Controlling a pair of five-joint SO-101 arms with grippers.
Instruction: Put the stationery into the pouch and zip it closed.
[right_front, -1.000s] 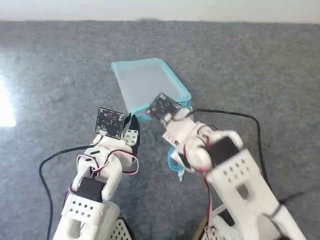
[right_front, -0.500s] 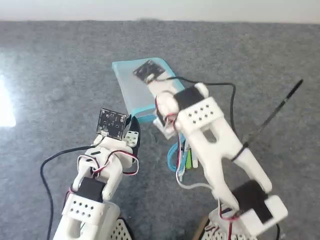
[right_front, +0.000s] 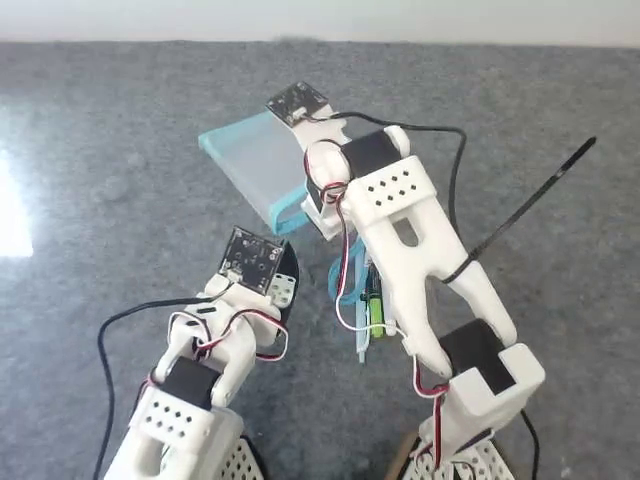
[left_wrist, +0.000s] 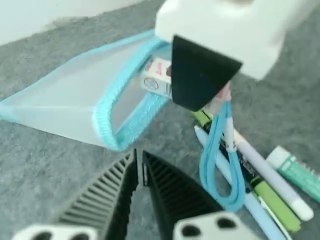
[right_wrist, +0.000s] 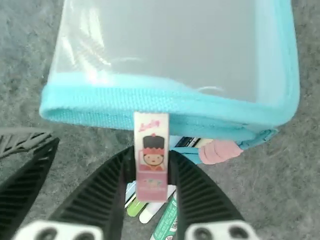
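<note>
Our right hand (right_wrist: 151, 156) pinches a small pink eraser box (right_wrist: 151, 132) between its fingers, right against the blue zip edge of the pouch (right_wrist: 170, 55), whose mouth gapes open. Our left hand (left_wrist: 140, 159) hangs just beside that mouth, fingers pressed together on nothing. The pouch lies toward the far edge of the tabletop (right_front: 90, 120). Pens and markers (left_wrist: 260, 182) lie loose nearer the near edge, beside the right arm. We judge that filling has barely begun. Next, the box must clear the zip edge and go well inside before we let go. The soft mouth may fold, so the left hand might steady it.
</note>
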